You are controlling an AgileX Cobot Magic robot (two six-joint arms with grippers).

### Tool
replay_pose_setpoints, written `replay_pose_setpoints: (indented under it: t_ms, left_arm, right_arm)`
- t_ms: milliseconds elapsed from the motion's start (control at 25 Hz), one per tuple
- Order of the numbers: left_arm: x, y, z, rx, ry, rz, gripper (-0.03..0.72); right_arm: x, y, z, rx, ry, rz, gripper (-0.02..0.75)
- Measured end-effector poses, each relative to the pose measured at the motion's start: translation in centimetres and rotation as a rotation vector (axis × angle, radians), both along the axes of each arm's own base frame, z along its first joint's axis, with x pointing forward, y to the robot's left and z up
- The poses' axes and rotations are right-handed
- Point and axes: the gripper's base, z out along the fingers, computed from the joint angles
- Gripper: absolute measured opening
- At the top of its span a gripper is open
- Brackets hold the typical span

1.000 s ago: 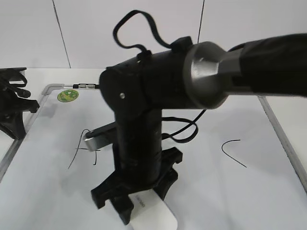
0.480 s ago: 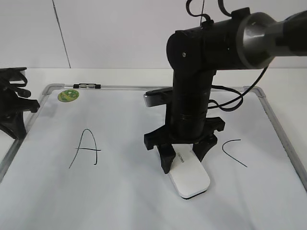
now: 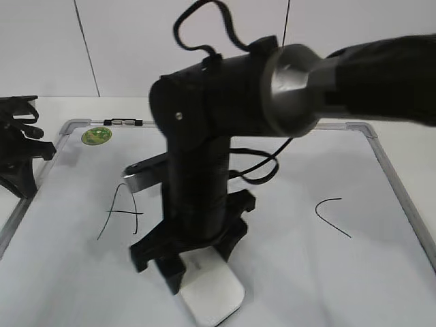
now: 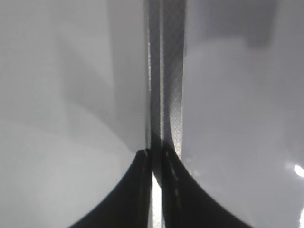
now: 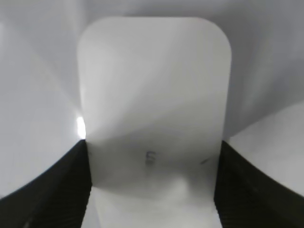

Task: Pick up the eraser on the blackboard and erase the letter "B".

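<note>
1. A pale wall stands behind a white surface [image 3: 41, 300] on which the blackboard [image 3: 354, 272] lies flat.
2. The right hand [image 3: 187, 262] points down onto the board, clenched on the eraser [image 3: 212, 294]; the right wrist view shows its fingers [image 5: 57, 190] pressed against both long sides.
3. The eraser lies on the board at 6 o'clock from the arm.
4. The "A" [image 3: 119, 212] is at 9 o'clock from the hand, the "C" [image 3: 332, 214] at 3 o'clock.
5. The "B" is not visible.
6. A green sticker [image 3: 96, 136] sits at the board's far left corner.
7. The left hand [image 3: 17, 146] rests at the board's left edge, pinched closed on nothing.
</note>
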Motion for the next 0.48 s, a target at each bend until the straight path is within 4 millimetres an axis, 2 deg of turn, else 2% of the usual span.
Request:
replay_pose_setpoints:
  t_ms: [120,200,480]
  left_arm:
    - [0.0,0.0,0.0,-0.002,0.000,0.001,0.031]
    - [0.0,0.0,0.0,-0.002,0.000,0.001,0.031]
    - [0.0,0.0,0.0,-0.002,0.000,0.001,0.031]
  right_arm:
    - [-1.9,2.4,0.0,0.044,0.030,0.059,0.538]
    - [-2.5,3.3,0.0,0.066,0.044,0.079,0.538]
    - [-2.1,3.4,-0.3,0.049,0.025,0.095,0.538]
